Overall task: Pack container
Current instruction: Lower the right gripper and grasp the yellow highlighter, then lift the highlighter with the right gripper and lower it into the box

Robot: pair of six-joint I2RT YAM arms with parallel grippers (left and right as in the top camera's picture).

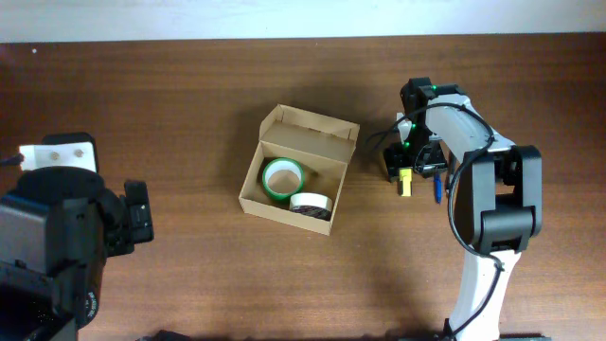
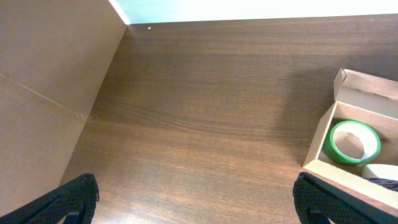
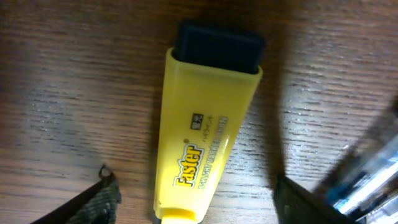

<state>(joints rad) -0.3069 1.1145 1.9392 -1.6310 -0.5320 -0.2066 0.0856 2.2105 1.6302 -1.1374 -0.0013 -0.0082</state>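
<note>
Yellow highlighter (image 3: 208, 124) lies lengthwise between the closing right fingers (image 3: 93, 202), just off the container's (image 1: 249, 188) right side.

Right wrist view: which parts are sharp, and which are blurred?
Right wrist view: the yellow highlighter is sharp enough to read "Faster"; the blue pen at the right edge is blurred, and the fingertips in the lower corners are soft.
</note>
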